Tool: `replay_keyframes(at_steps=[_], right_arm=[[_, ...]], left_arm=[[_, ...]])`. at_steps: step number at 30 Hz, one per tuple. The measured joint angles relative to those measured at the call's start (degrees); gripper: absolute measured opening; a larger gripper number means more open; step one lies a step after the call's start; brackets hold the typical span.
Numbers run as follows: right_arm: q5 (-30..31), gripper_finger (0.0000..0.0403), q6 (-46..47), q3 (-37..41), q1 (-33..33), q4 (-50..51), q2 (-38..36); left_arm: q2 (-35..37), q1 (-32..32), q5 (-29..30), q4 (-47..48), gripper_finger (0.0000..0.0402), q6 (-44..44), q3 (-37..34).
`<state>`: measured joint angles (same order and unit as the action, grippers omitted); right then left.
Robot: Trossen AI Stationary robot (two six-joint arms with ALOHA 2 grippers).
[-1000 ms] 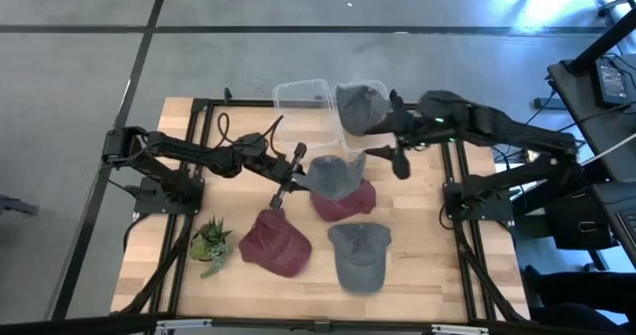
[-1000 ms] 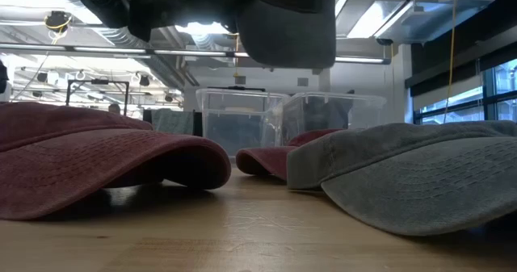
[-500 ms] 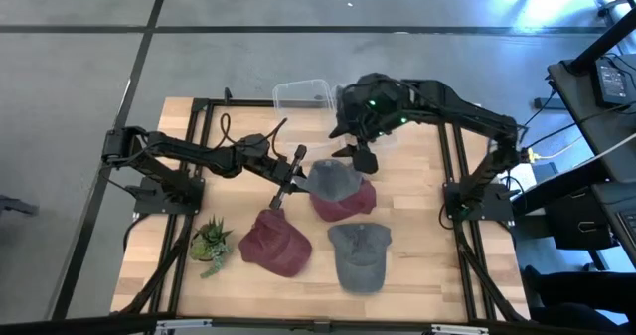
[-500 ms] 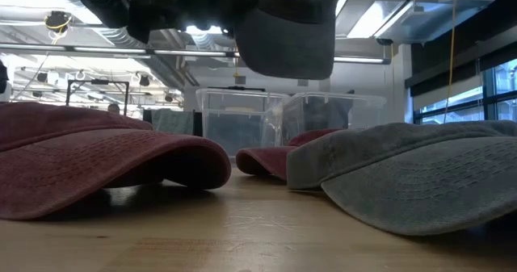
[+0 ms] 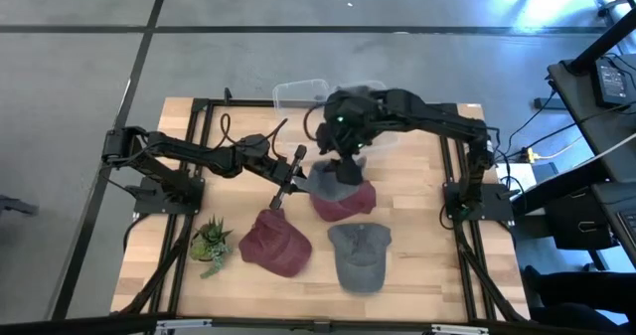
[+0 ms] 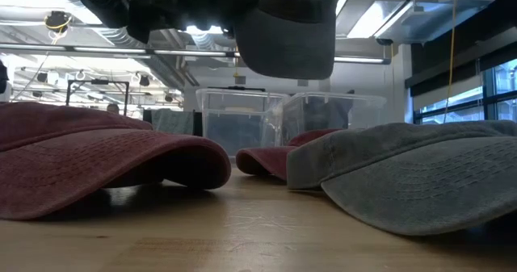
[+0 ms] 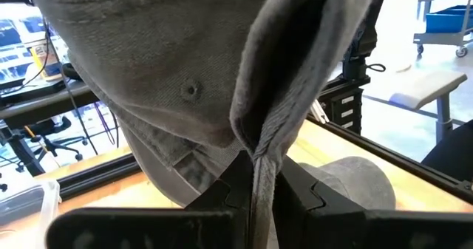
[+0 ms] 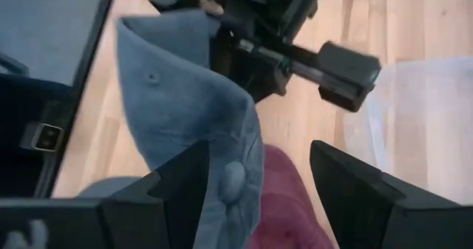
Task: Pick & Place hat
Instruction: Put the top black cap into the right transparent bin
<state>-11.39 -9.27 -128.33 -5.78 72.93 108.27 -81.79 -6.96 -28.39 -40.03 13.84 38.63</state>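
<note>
Two hands: left hand [image 5: 295, 177] pinching grey hat [image 5: 333, 180] rear edge; right hand [image 8: 255, 176] half open.

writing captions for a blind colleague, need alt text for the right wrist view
A grey cap hangs pinched by the left tool, its fabric between the right tool's open fingers. Below lie a red cap and the wooden table.
</note>
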Motion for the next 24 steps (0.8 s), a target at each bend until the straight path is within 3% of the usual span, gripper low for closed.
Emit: replay_keyframes(at_steps=[6, 15, 18, 24], right_arm=[[4.8, 0.0204, -0.1, 0.0, 1.5, 3.3, 0.2], [5.8, 0.0025, -0.2, 0.0, 1.6, 3.9, 0.1], [6.6, 0.0027, 0.8, -0.4, 1.7, 5.3, 0.0], [13.6, 0.0026, 1.2, -6.4, 1.6, 11.3, -0.2]], left_arm=[[0.0, 0.0, 0.0, 0.0, 0.0025, 0.0, 0.0], [0.0, 0.0, 0.3, -0.1, 0.0036, 0.0, 0.0], [0.0, 0.0, 0.3, -0.5, 0.0049, -0.1, 0.0], [1.6, -0.1, 1.5, -0.4, 0.0076, -1.0, 0.0]])
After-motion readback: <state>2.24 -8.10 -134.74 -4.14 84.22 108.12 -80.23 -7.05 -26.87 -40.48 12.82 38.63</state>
